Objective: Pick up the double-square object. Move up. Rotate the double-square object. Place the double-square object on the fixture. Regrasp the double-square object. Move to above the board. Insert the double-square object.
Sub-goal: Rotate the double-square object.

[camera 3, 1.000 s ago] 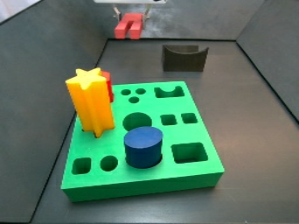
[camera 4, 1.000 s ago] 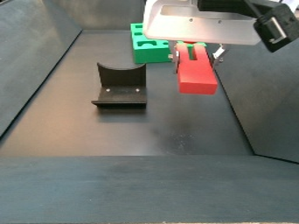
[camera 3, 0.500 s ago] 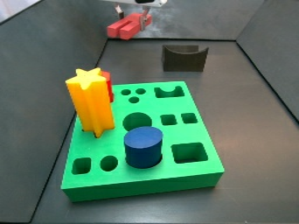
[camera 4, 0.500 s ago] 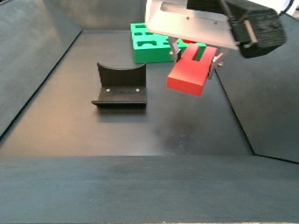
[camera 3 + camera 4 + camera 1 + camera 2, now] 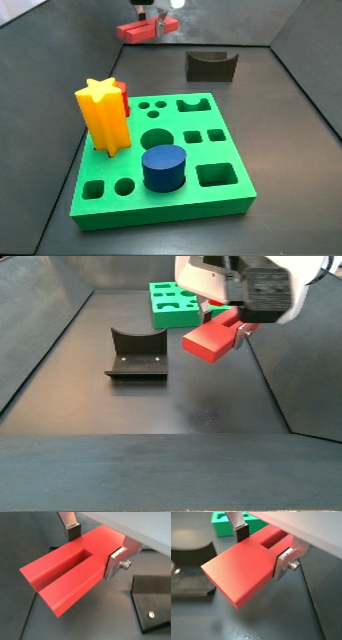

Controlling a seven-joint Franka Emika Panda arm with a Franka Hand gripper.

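The double-square object [image 5: 70, 574] is a salmon-red flat block with a slot at one end. It hangs in the air, lying flat, and the gripper [image 5: 94, 548] is shut on its two narrow sides near the slotted end. Both wrist views show silver fingers [image 5: 286, 562] pressed on the double-square object [image 5: 238, 574]. In both side views the gripper [image 5: 230, 316] holds the double-square object [image 5: 211, 340] above the floor. It is to the side of the fixture [image 5: 136, 354] and well away from the green board [image 5: 160, 210]. The gripper [image 5: 151, 20] is near the back wall.
On the board stand a yellow star prism [image 5: 102, 118], a darker red peg [image 5: 124, 100] behind it, and a blue cylinder [image 5: 163, 167]. The fixture [image 5: 210, 66] sits on the dark floor behind the board. Sloped dark walls ring the floor.
The gripper has turned, and the double-square object has swung level with it, still lying flat, to point diagonally. It stays at about the same height.
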